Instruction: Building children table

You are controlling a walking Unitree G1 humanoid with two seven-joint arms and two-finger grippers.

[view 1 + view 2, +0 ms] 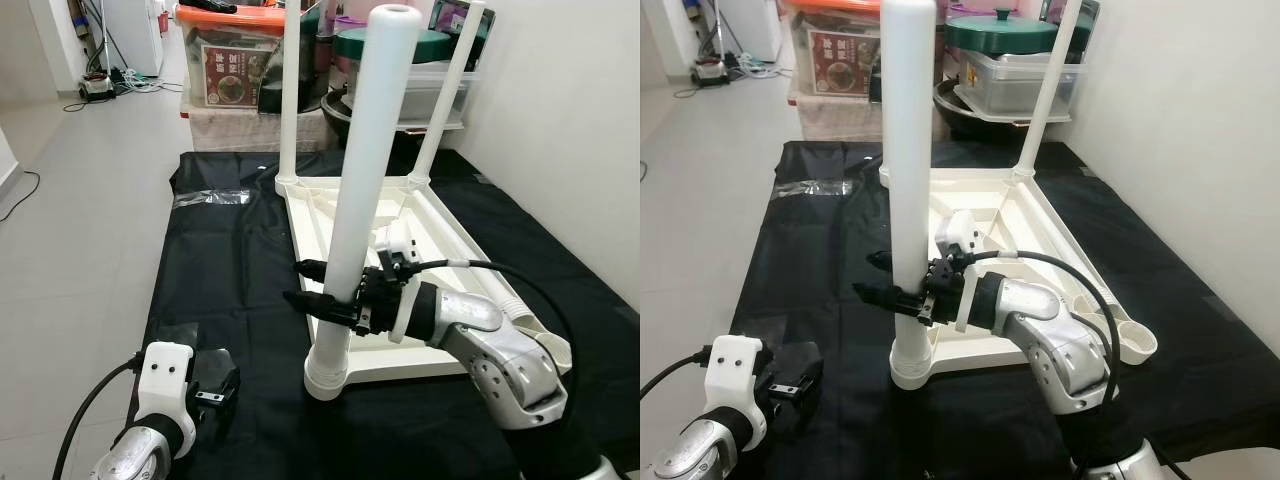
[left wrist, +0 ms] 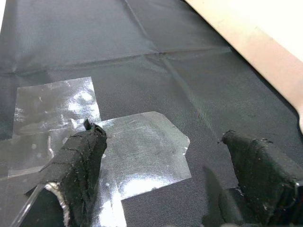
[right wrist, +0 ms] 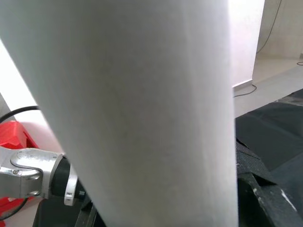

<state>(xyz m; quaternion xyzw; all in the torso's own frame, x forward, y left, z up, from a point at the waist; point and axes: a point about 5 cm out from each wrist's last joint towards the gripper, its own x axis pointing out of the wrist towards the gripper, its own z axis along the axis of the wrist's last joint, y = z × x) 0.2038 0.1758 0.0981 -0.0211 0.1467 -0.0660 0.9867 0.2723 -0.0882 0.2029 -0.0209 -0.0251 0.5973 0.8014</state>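
1. Right pincer [image 1: 318,300] clamped on white table leg [image 1: 365,180], low on shaft, just above socket.
2. Left pincer [image 2: 165,184] open, empty, hovering over taped black sheet [image 1: 220,260].
3. Leg stands upright in near corner of upturned table top [image 1: 450,240]; looks light, stiff, smooth plastic, prob slippery. Grip low.
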